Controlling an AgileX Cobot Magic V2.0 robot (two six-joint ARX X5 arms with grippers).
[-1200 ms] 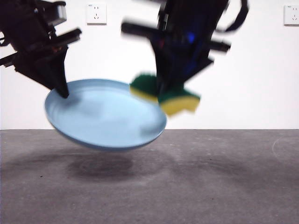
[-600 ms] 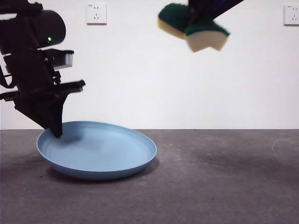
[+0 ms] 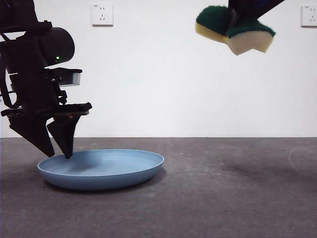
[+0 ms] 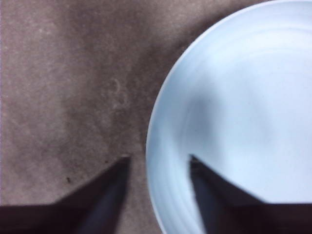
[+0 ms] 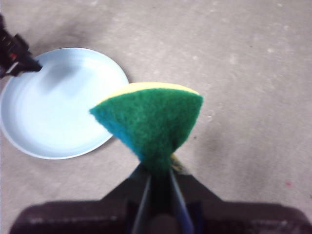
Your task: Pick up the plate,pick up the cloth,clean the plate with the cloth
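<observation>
The light-blue plate (image 3: 106, 167) lies flat on the grey table at the left; it also shows in the left wrist view (image 4: 239, 117) and the right wrist view (image 5: 58, 105). My left gripper (image 3: 60, 154) (image 4: 158, 158) is open. Its two jaws straddle the plate's left rim, one inside and one outside, with gaps on both sides. My right gripper (image 3: 243, 11) (image 5: 156, 173) is high at the upper right, well clear of the plate. It is shut on the cloth (image 3: 235, 29) (image 5: 151, 119), a yellow sponge with a green scouring layer, bent by the grip.
The grey tabletop (image 3: 228, 198) stretches to the right of the plate. A white wall with two power outlets (image 3: 102, 14) (image 3: 309, 15) stands behind. The left arm's tip (image 5: 17, 53) shows at the plate's edge in the right wrist view.
The plate went from tilted in the air to flat on the table, and the left jaws opened off its rim. The right gripper rose and moved right with the sponge.
</observation>
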